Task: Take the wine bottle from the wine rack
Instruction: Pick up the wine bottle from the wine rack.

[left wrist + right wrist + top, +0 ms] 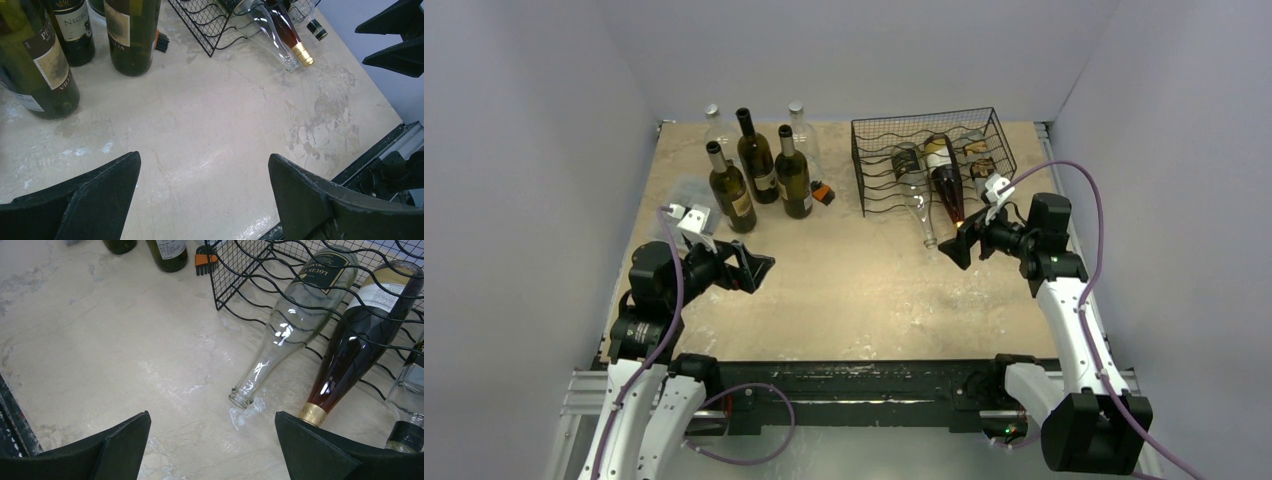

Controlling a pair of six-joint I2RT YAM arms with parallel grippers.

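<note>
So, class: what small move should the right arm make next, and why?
Probably ease the right jaws forward around the clear bottle's neck: they stand open, and that neck juts from the wine rack directly ahead, mouth clear of the table.

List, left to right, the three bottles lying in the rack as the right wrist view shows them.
clear bottle → amber bottle, gold-capped → black-capped bottle, at the right edge.
</note>
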